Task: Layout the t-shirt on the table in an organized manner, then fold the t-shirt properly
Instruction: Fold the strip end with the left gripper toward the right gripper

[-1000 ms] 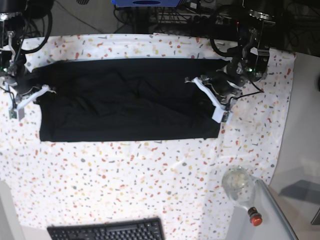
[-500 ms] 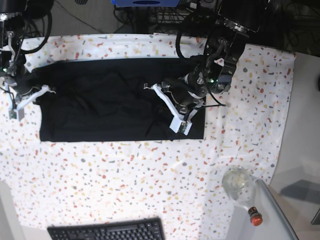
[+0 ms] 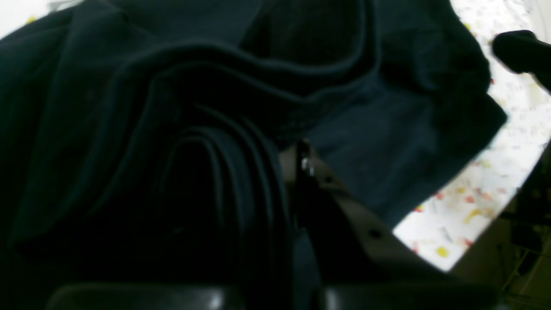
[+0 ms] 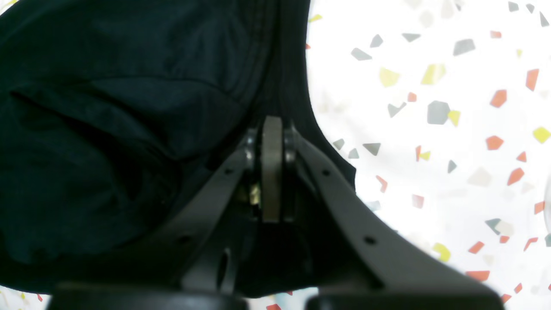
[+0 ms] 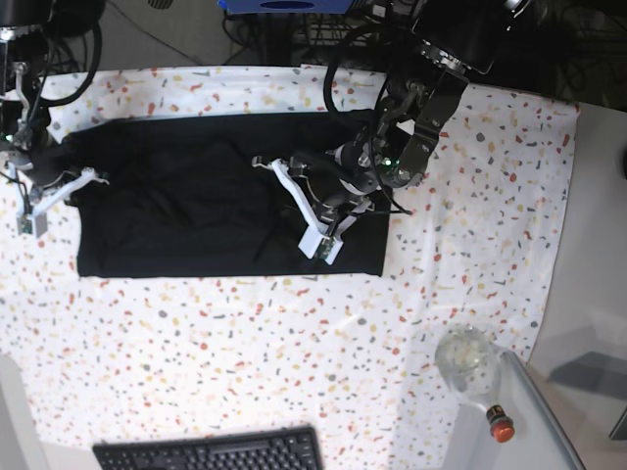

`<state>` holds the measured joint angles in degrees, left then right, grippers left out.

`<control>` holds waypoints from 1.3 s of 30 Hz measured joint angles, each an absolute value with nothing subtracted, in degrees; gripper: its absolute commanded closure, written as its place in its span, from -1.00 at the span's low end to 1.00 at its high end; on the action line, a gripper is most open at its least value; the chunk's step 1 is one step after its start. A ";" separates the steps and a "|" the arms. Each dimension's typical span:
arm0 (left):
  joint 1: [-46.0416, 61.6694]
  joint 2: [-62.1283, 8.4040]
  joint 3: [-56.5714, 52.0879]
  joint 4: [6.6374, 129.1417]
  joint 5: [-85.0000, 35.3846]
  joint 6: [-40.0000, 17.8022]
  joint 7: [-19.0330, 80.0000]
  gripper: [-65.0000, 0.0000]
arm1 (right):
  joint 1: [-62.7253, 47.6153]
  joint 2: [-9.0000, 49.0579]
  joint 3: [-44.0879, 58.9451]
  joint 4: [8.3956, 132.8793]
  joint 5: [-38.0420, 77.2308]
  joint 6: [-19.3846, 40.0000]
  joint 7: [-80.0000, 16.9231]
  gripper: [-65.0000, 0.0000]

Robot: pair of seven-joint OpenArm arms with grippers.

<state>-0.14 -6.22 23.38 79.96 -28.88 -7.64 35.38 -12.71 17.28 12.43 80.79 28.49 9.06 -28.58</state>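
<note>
Black soft-fabric t-shirt [image 5: 196, 196] lies as a wide band across the far half of the desk [image 5: 245, 352] — a broad flat surface under a white cloth flecked red, orange, yellow and grey. Its right-hand end in the base view is turned over onto the middle. Left tool [image 5: 304, 211] sits there, clenched on a bunch of stacked shirt folds; the wrist view shows the layered hems [image 3: 224, 181] pressed beside its pale finger [image 3: 335, 193]. Right tool [image 5: 44, 196] is at the shirt's other end near the desk's side edge — closed tight, shirt hem [image 4: 284, 77] pinched at the tips.
</note>
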 measured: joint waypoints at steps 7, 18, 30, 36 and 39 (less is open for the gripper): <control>-0.19 -6.17 23.64 79.37 -28.93 -7.66 35.38 1.00 | -12.60 17.30 12.43 80.77 28.47 9.06 -28.58 1.00; -3.18 -3.73 24.01 76.18 -28.93 -7.66 35.59 1.00 | -12.12 17.28 12.43 80.62 28.47 9.06 -28.73 1.00; -3.49 -3.70 23.94 75.50 -28.91 -7.66 35.55 1.00 | -11.40 17.28 12.43 80.51 28.49 9.08 -28.80 1.00; -3.64 -3.70 23.94 75.48 -28.91 -7.66 35.59 1.00 | -10.90 17.28 12.43 80.51 28.47 9.06 -28.67 1.00; -3.66 -3.86 23.94 75.48 -28.93 -7.66 35.57 1.00 | -11.00 17.30 12.43 80.51 28.47 9.08 -28.73 1.00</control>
<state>-3.66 -3.86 23.94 75.48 -28.93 -7.66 35.57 -11.00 17.30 12.43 80.51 28.47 9.08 -28.73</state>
